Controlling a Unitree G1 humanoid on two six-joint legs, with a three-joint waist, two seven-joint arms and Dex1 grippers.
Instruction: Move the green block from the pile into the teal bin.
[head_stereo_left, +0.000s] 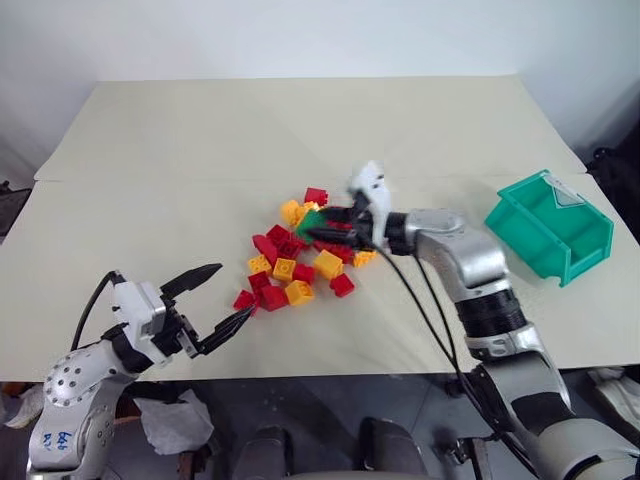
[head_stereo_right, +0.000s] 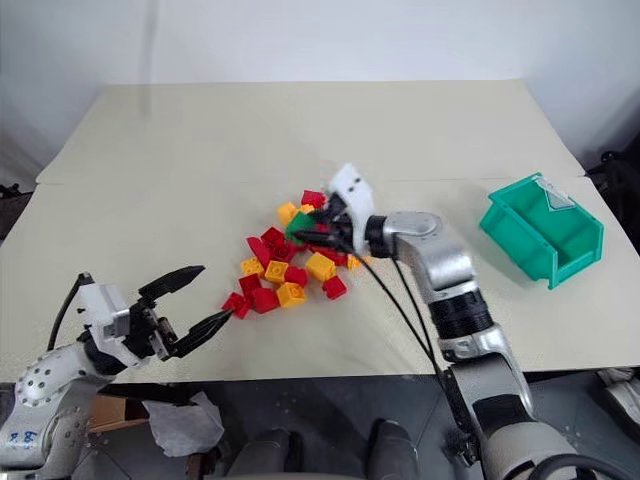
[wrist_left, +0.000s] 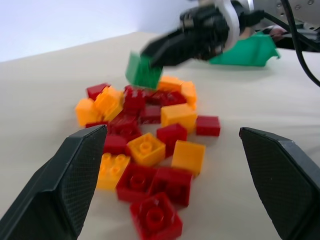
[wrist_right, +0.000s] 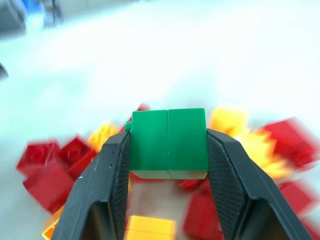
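Right gripper (wrist_right: 168, 150): jaws part closed, one black finger pressed against each end of the green block (wrist_right: 169, 142); nothing else is between them.
Green block: held clear above the pile (head_stereo_left: 295, 262), which lies directly under the right gripper's fingers; the block touches no other brick.
Teal bin (head_stereo_left: 548, 226): well apart from the right gripper, back along its own forearm and out past the elbow, open front turned toward the table edge.
Left gripper (head_stereo_left: 205, 300): jaws spread wide, holding nothing; the pile lies just beyond its fingertips.
Handling, judged: a light, rigid moulded brick with smooth, fairly slick walls; unlikely to break if dropped, but it could pivot or slide out under a loose pinch.
Hold, judged: the studded end and the end opposite it, studs under one pad, as in the present grip.
Right wrist view: shows pad contact on both ends and the seam running down the block's front face.
Left wrist view: shows the block, but no visible gap between it and the bricks behind it, with the bin behind the right gripper.
Head views: show the whole route from pile to bin, though not the contact itself.
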